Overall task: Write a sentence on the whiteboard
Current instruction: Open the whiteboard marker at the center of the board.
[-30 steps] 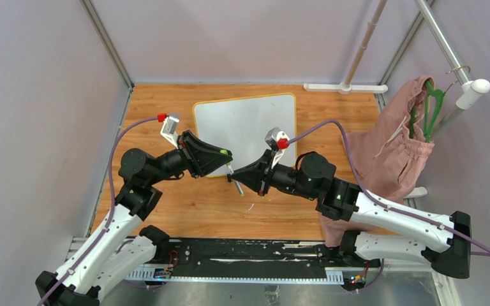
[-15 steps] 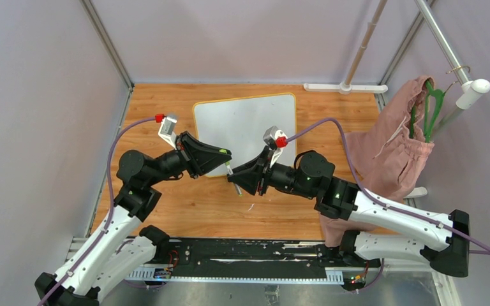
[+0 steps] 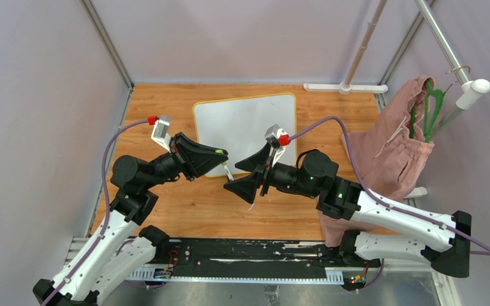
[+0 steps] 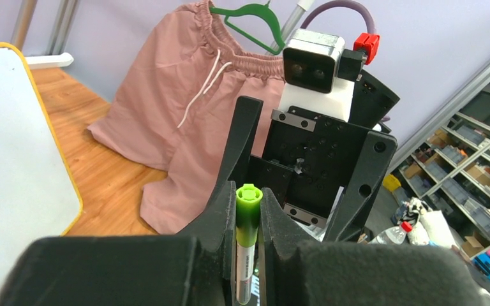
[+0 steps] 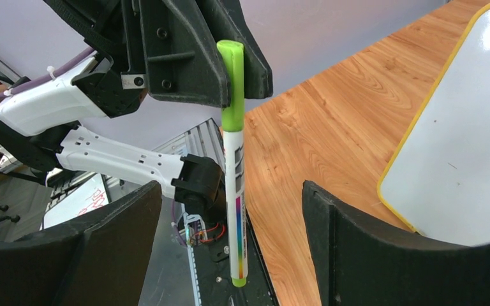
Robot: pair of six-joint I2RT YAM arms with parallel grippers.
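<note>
Wood tabletop (image 3: 159, 108) fills the middle of the overhead view: the whiteboard (image 3: 249, 121) lies blank above centre, no sentence on it yet, and the left gripper (image 3: 225, 167) and right gripper (image 3: 247, 173) face each other just below its lower edge around a marker (image 3: 229, 173). From the left wrist, the left jaws are clamped on the marker near its green cap. From the right wrist, the right jaws gape wide and empty either side of the barrel, so uncapping or a handover seems in hand; next they must close on it, with open wood mid-frame and the board's yellow rim near at right.
</note>
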